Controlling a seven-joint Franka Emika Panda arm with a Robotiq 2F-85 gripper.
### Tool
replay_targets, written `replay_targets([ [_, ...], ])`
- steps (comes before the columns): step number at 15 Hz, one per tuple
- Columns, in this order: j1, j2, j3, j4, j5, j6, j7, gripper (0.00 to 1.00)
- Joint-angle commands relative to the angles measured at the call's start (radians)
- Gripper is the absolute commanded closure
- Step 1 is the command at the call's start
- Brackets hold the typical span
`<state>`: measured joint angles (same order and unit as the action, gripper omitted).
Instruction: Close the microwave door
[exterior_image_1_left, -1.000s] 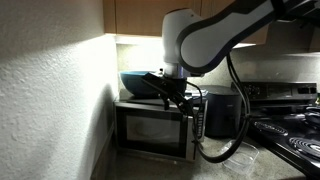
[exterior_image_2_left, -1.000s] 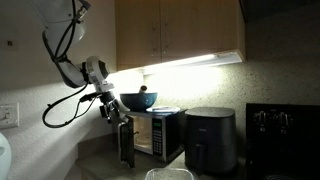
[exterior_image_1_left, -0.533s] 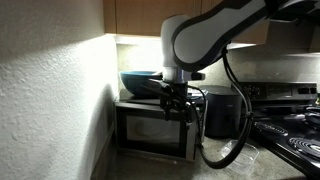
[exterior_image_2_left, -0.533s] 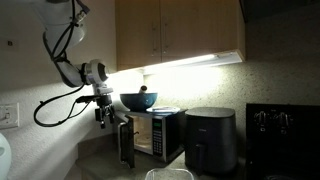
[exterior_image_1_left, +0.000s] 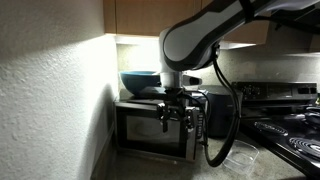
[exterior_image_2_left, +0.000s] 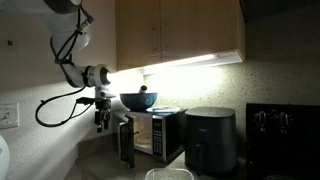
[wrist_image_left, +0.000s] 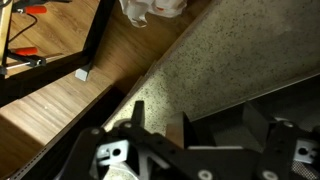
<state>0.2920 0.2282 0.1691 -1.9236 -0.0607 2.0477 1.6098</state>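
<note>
The microwave (exterior_image_2_left: 163, 134) stands on the counter under the cabinets, with a lit cavity. The microwave door (exterior_image_2_left: 125, 143) is swung open to the left, roughly edge-on here. In an exterior view its dark glass face (exterior_image_1_left: 148, 128) is turned to the camera. My gripper (exterior_image_2_left: 103, 122) points down, just left of the door's top edge and outside it. It also hangs in front of the door (exterior_image_1_left: 176, 118). In the wrist view the fingers (wrist_image_left: 195, 140) are spread with nothing between them, above the speckled countertop (wrist_image_left: 210, 60).
A blue bowl (exterior_image_2_left: 137, 100) sits on top of the microwave. A black air fryer (exterior_image_2_left: 210, 138) stands beside it, then a black stove (exterior_image_1_left: 290, 125). A clear container (exterior_image_1_left: 240, 155) lies on the counter in front. A white wall (exterior_image_1_left: 50, 100) is close by.
My gripper has swung from a tilted pose near the door's top edge to pointing straight down. It has shifted slightly lower and away from the door. The door angle looks unchanged.
</note>
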Motion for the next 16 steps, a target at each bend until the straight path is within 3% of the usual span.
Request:
replay_targets([
  [1, -0.001, 0.007, 0.0, 0.006, 0.006, -0.004, -0.013, 0.0],
  [6, -0.02, 0.048, 0.01, 0.078, 0.031, -0.151, -0.257, 0.0],
  [8, -0.013, 0.066, 0.0, 0.113, 0.009, -0.207, -0.293, 0.0],
  [9, 0.001, 0.043, -0.007, 0.069, 0.001, -0.149, -0.226, 0.0],
  [12, 0.002, 0.049, -0.01, 0.079, 0.001, -0.156, -0.231, 0.0],
  [16, -0.006, 0.066, -0.022, 0.069, 0.008, -0.065, -0.218, 0.0],
])
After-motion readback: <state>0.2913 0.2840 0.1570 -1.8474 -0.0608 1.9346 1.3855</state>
